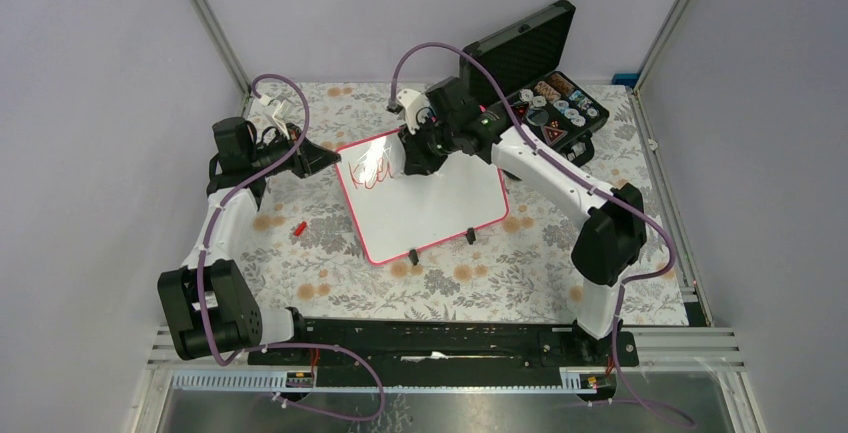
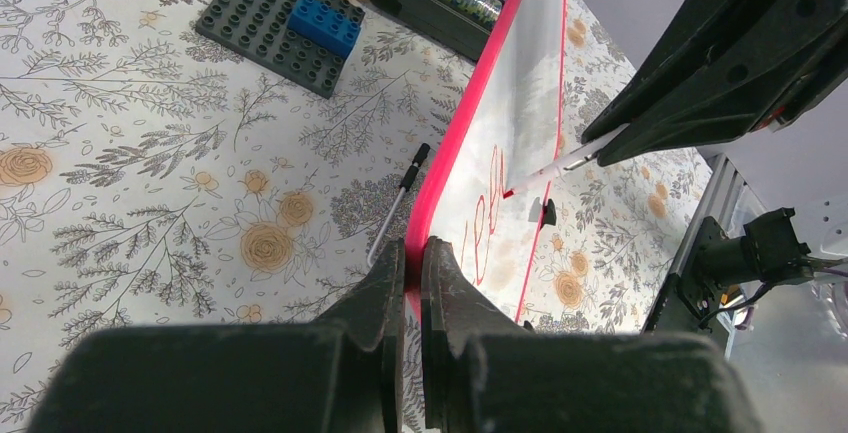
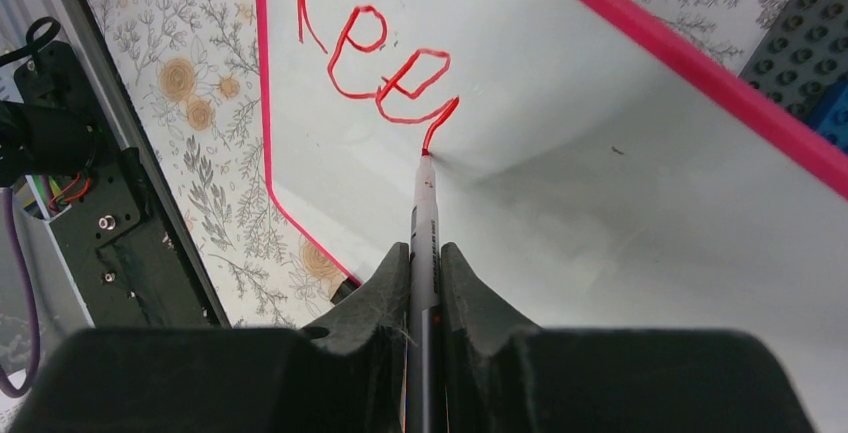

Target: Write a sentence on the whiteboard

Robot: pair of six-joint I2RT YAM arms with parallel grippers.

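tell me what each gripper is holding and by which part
Right gripper: marker, gripped on its barrel behind the tip. Left gripper: whiteboard, pinched at its pink frame edge.

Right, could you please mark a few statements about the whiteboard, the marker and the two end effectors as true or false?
1. The right end effector grips a marker whose tip touches the whiteboard. True.
2. The left end effector is open, clear of the board. False: it is shut on the board's red frame.
3. The sentence is complete. False: only "Kee" and part of a next letter show.
4. The letters so far are red. True.
5. The black case is closed. False: its lid stands open.
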